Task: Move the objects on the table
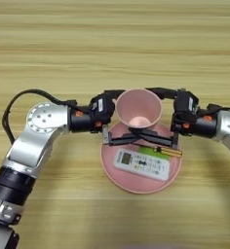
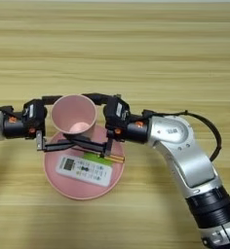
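A pink cup (image 1: 138, 108) stands open side up over the far rim of the round pink plate (image 1: 136, 188). My left gripper (image 1: 132, 115) reaches in from the left and my right gripper (image 2: 79, 117) from the right. Each has one finger behind the cup and one in front of its base, and the left one is opening. The two front fingers (image 1: 151, 138) cross over the plate. On the plate lie the white remote (image 1: 141, 164), the green block (image 1: 154, 151) and the screwdriver's orange-yellow handle (image 1: 169, 152), which the fingers partly hide.
The light wood-grain table (image 1: 112, 44) stretches bare beyond the plate and in front of it. My left arm's silver elbow (image 1: 44, 119) sits left of the plate, and the right arm's elbow (image 2: 178, 133) sits to its right.
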